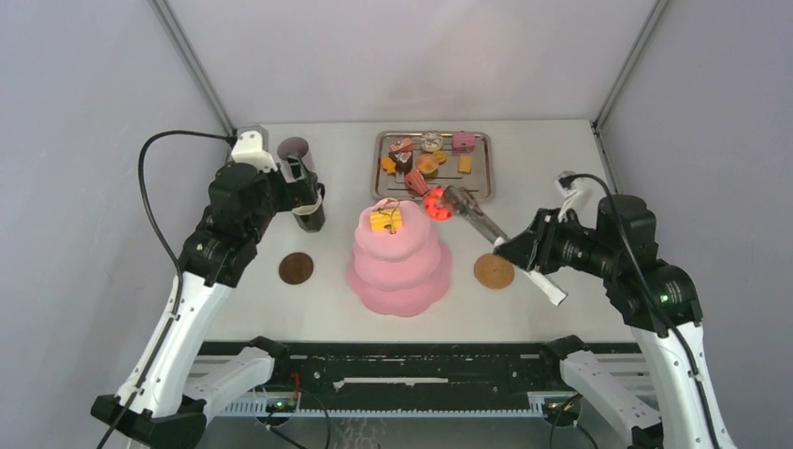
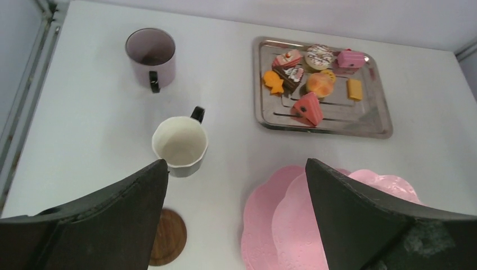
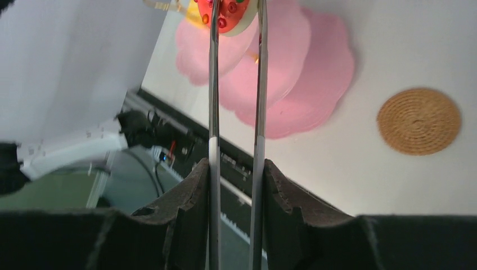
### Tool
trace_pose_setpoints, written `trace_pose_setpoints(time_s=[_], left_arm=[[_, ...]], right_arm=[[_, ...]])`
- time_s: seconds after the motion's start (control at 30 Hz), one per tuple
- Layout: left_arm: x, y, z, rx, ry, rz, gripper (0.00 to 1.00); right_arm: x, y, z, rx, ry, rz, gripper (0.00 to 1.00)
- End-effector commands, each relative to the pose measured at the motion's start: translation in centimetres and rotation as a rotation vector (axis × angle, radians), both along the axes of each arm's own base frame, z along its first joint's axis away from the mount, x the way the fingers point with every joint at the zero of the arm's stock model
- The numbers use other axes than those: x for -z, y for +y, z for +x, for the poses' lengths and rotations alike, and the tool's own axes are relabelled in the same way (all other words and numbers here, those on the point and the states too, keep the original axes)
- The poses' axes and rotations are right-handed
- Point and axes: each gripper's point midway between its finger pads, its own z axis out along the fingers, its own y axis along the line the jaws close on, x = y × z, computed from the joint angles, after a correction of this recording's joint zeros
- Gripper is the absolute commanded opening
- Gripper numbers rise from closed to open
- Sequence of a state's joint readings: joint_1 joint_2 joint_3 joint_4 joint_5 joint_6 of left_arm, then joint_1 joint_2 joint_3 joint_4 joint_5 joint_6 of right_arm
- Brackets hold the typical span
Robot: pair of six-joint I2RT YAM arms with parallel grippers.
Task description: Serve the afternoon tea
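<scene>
The right claw is clamping steel tongs, whose tips, well ahead of it, are pinching a red tart above the pink stand. The left claw is hanging with its fingers apart. The black mug is standing on the tabletop just ahead of one finger, and the mauve mug is sitting farther ahead.

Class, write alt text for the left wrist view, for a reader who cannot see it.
The open left gripper hangs near a black mug, white inside, on a white table. Beyond are a mauve mug and a steel tray of toy cakes; a pink stand and a brown coaster sit nearest.
</scene>
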State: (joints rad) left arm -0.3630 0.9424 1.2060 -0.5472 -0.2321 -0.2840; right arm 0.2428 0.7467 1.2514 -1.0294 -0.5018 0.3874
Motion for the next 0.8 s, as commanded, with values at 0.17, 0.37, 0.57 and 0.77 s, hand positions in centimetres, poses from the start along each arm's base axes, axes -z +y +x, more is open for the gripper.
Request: trace_pose_setpoints(time_s=[0.17, 0.37, 0.57, 0.77], left_arm=[[-1.2, 3.5, -1.2, -0.156, -0.095, -0.073, 0.97], [-1.1, 4.4, -2.0, -0.195, -0.121, -0.103, 0.96], [-1.5, 4.7, -2.4, -0.196, -0.136, -0.095, 0.96], [-1.6, 4.5, -2.6, -0.181, -0.164, -0.116, 0.96]], right_arm=[[0.4, 3.9, -3.1, -0.278, -0.008, -0.077, 0.00], [0.1, 5.4, -2.8, -0.314, -0.023, -0.065, 0.00], [-0.2, 6.5, -1.9, -0.310, -0.027, -0.050, 0.00], [0.6, 7.6, -1.6, -0.332, -0.008, -0.076, 0.00]])
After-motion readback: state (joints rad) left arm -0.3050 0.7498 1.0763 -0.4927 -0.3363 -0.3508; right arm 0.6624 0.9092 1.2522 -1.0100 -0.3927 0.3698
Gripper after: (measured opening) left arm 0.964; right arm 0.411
